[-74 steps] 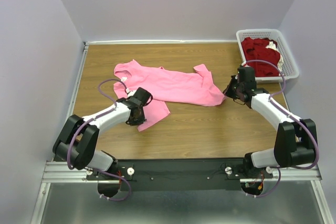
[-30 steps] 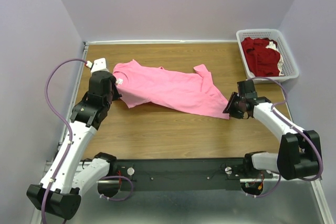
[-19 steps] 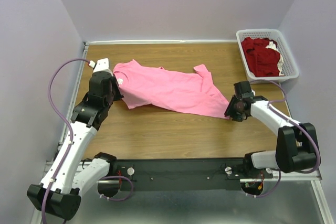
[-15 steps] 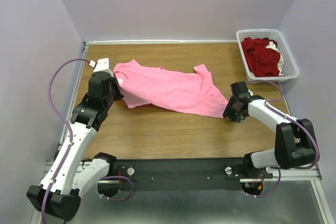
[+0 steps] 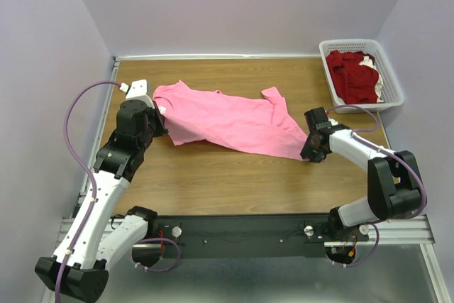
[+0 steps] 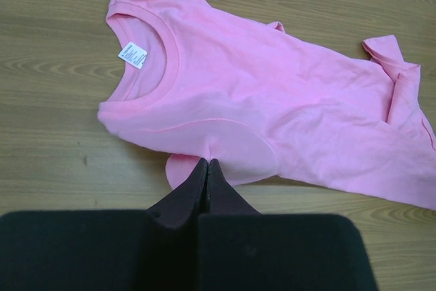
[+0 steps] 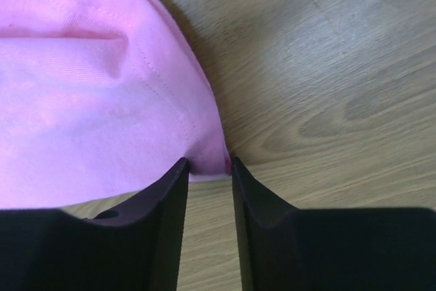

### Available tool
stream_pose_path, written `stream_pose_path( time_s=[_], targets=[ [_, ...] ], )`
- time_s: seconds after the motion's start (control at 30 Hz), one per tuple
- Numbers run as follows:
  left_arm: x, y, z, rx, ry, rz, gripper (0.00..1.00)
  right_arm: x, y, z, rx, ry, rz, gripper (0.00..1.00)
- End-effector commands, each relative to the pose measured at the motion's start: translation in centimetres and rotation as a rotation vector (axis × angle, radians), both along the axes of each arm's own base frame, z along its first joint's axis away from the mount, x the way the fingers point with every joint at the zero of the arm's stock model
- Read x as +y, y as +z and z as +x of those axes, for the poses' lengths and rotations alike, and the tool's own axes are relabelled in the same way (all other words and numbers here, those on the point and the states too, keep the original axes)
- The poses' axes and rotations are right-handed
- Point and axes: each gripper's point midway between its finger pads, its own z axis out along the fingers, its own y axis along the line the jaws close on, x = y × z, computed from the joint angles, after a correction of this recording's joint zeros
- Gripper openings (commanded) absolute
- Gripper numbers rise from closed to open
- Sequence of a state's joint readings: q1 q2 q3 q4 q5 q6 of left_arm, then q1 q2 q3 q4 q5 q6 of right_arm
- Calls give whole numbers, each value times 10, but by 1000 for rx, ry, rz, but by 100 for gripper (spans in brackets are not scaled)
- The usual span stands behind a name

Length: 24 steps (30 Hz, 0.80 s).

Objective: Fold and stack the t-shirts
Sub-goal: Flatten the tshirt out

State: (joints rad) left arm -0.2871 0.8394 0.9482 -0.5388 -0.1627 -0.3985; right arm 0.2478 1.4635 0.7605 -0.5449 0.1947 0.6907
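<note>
Pink t-shirt (image 5: pixel 234 122) sprawls mid-table (image 5: pixel 213 182), left gripper (image 6: pixel 208 165) clamped on a fold at its nine o'clock, right gripper (image 7: pixel 208 168) jaws narrowly parted around the four o'clock hem corner: better to close there first, then stretch evenly.

The pink t-shirt (image 5: pixel 234 122) is noted as soft matt cloth, with a stitched hem and a white label (image 6: pixel 132 54) at the collar. The table (image 5: pixel 234 175) is finished in smooth wood grain with a faint sheen. The basket (image 5: pixel 394 84) is observed as white plastic lattice, holding dark red t-shirts (image 5: pixel 355 79) of matt cloth. The fingers (image 7: pixel 160 223) of the right gripper (image 7: pixel 205 163) are recorded as matt black.
</note>
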Motion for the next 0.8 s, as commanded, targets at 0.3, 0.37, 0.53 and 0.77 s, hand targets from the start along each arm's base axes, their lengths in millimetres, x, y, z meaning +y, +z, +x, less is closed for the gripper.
stream_pose_path(
  time_s=[0.3,0.37,0.53,0.77],
  targets=[
    [2,1,18,-31,5,28,0,-14,2,11,9,-18,-100,1],
    [6,2,31,-37,22,41,0,-7,18,33,-42,-6,-81,1],
    [31,55,89,-104,116,60,0,22,119,139,-323,51,-18,1],
    [74,231,121,-405,257,7,0,24,345,224,-802,92,-79,1]
  ],
)
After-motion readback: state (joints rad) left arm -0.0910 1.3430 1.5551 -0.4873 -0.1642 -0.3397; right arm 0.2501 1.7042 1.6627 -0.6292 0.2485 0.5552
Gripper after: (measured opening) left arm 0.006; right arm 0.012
